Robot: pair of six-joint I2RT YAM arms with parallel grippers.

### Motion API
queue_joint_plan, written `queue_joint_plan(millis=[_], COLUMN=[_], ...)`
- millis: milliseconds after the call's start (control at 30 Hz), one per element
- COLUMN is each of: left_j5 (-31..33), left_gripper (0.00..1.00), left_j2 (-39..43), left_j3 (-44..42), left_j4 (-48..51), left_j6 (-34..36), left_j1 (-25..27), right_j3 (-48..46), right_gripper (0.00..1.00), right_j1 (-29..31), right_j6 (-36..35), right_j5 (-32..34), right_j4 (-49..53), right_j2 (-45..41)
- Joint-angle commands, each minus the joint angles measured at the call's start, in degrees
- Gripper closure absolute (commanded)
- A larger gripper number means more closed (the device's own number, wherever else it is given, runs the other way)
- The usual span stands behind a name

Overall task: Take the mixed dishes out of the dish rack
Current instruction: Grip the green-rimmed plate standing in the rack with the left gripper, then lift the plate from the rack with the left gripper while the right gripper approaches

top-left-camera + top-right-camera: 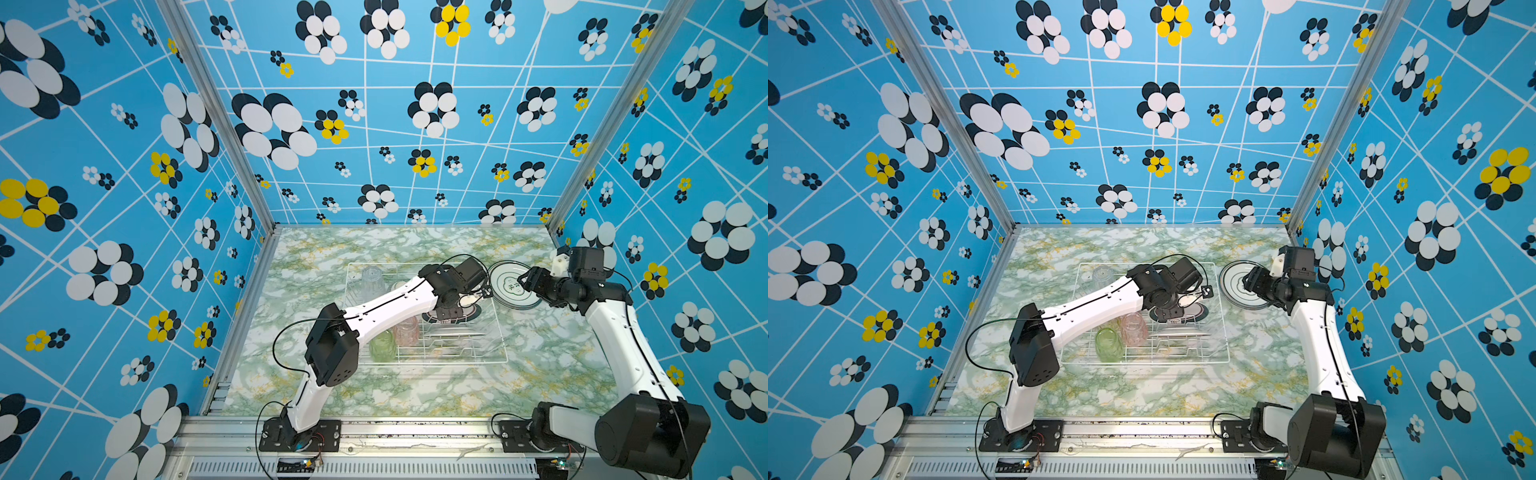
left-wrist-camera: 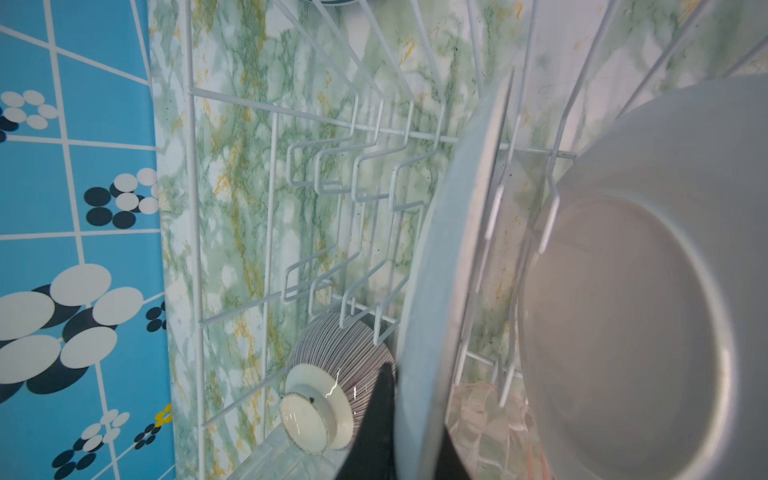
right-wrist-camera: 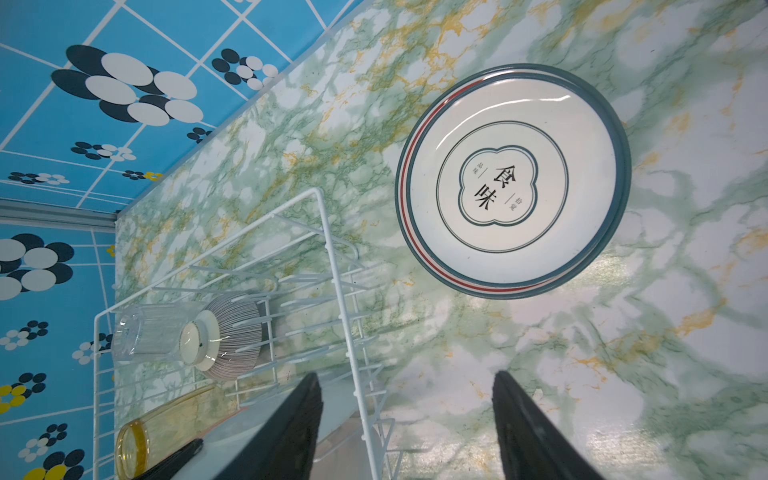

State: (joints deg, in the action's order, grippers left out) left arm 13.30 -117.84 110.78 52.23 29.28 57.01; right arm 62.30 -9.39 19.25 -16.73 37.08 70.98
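Where the green-veined marble tabletop [image 1: 374, 395] comes nearest, a green translucent tumbler [image 1: 382, 347] and a pink translucent tumbler [image 1: 408, 330] sit side by side in the white wire dish rack [image 1: 502, 328]. Beyond them the left gripper [image 1: 471, 298] is clamped on the rim of an upright round white plate [image 2: 440, 270]. Farther back lies a striped ribbed bowl [image 3: 237, 332] just beside a clear ribbed tumbler [image 3: 145, 332]. Right of the rack, the right gripper [image 3: 407, 374] hangs with jaws spread, empty, near two stacked teal-rimmed printed plates [image 3: 513, 183]

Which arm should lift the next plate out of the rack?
Left. The left gripper is inside the rack, shut on the rim of an upright plate. The right gripper is open, outside the rack, over the stacked plates on the table.
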Motion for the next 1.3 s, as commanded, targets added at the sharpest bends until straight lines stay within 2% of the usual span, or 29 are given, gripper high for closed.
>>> queue_joint_plan(millis=[0, 167, 467, 733, 900, 1067, 1133, 1267], left_j5=[-1.8, 0.7, 2.5, 0.7, -5.9, -18.9, -25.4, -38.7], left_gripper=[0.93, 0.93, 0.95, 0.96, 0.96, 0.96, 0.96, 0.96], left_j2=[-0.1, 2.6, 8.5, 13.3, 17.0, 20.7, 21.9, 23.8], left_j3=[-0.7, -2.9, -2.7, -1.8, -1.0, -1.4, -2.5, -6.9], left_j4=[0.9, -2.9, -3.7, -2.8, -3.5, -6.0, -8.1, -15.3], left_j6=[-1.4, -1.8, -5.2, -8.6, -14.2, -23.5, -27.9, -37.7], left_j1=[0.8, 0.8, 0.7, -0.1, -3.3, -10.2, -13.5, -19.8], right_j3=[-1.2, -1.5, -1.9, -1.9, -2.4, -3.2, -4.0, -6.0], right_gripper=[0.33, 0.33, 0.33, 0.33, 0.34, 0.36, 0.37, 0.38], right_j1=[0.3, 0.3, 0.3, 0.3, 0.3, 0.4, 0.5, 0.7], right_j6=[-0.2, -0.2, 0.8, 1.0, 0.9, 1.0, 1.4, 4.4], right_j5=[0.2, 0.3, 0.0, -0.9, -3.9, -8.1, -11.7, -23.2], right_j4=[-0.4, -0.5, -1.5, -1.4, -2.0, -3.1, -4.7, -10.1], right_j2=[-0.9, -1.0, -1.4, -1.7, -3.1, -5.6, -7.3, -10.0])
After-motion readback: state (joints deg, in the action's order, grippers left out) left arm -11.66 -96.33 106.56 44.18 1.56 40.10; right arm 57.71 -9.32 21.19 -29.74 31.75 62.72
